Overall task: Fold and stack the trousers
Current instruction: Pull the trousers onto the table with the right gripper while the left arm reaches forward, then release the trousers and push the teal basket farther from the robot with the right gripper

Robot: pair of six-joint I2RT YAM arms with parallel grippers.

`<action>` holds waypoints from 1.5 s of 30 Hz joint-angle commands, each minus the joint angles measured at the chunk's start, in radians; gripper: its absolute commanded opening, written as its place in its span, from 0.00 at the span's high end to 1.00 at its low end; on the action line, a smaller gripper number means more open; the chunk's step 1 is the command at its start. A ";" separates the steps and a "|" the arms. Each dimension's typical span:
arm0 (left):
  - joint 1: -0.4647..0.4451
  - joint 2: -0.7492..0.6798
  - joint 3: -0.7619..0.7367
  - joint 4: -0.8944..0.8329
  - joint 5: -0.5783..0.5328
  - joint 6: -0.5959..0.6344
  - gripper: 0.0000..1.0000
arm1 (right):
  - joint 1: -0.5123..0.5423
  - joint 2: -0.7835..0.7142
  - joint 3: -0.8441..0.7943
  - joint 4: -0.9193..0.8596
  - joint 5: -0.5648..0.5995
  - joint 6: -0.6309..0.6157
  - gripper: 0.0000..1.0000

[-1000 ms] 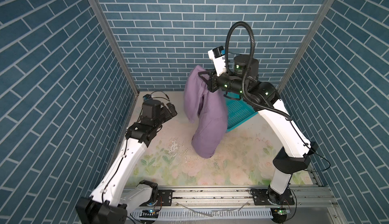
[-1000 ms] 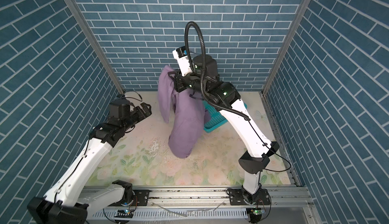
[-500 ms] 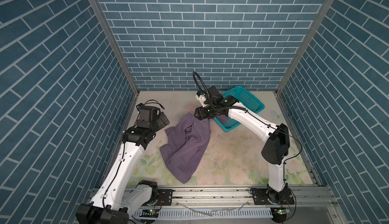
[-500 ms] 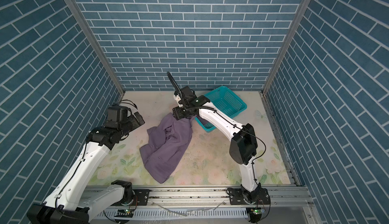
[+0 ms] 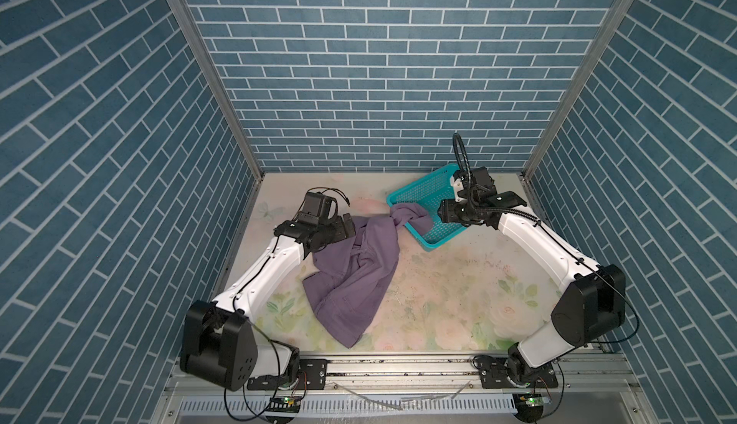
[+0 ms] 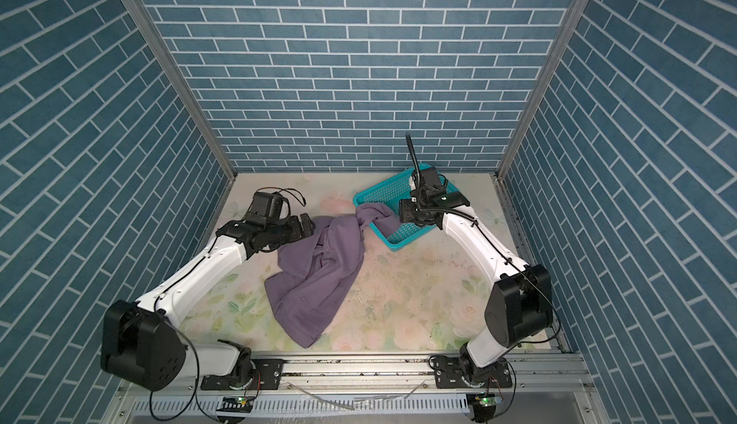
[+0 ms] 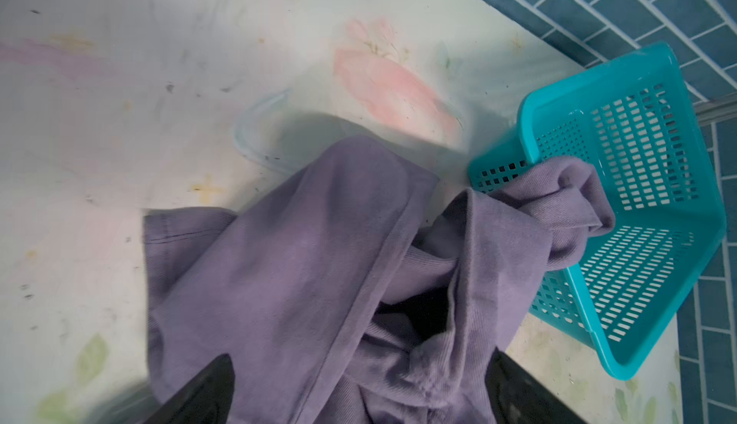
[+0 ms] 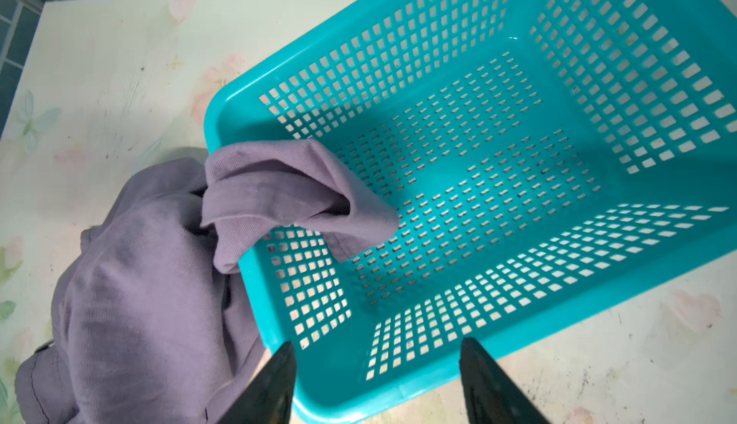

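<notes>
Trousers [image 5: 351, 278]: upper edge hidden under left gripper [image 5: 346, 226] in both top views; cut off at the frame edge in both wrist views. Basket [image 8: 522, 23]: far corner cropped in right wrist view; right side behind right gripper [image 5: 446, 212] from above.

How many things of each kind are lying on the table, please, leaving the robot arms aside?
trousers: 1
basket: 1
Total: 2
</notes>
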 commanded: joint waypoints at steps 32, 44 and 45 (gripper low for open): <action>0.036 -0.190 -0.055 -0.124 -0.132 0.028 0.01 | 0.187 0.165 0.426 0.153 -0.237 0.015 1.00; 0.064 -0.420 -0.119 -0.255 -0.310 -0.034 0.01 | 0.421 0.235 0.467 -0.161 -0.131 -0.088 0.70; 0.064 -0.415 -0.117 -0.252 -0.298 -0.038 0.01 | 0.419 0.217 0.440 -0.176 -0.077 -0.099 0.64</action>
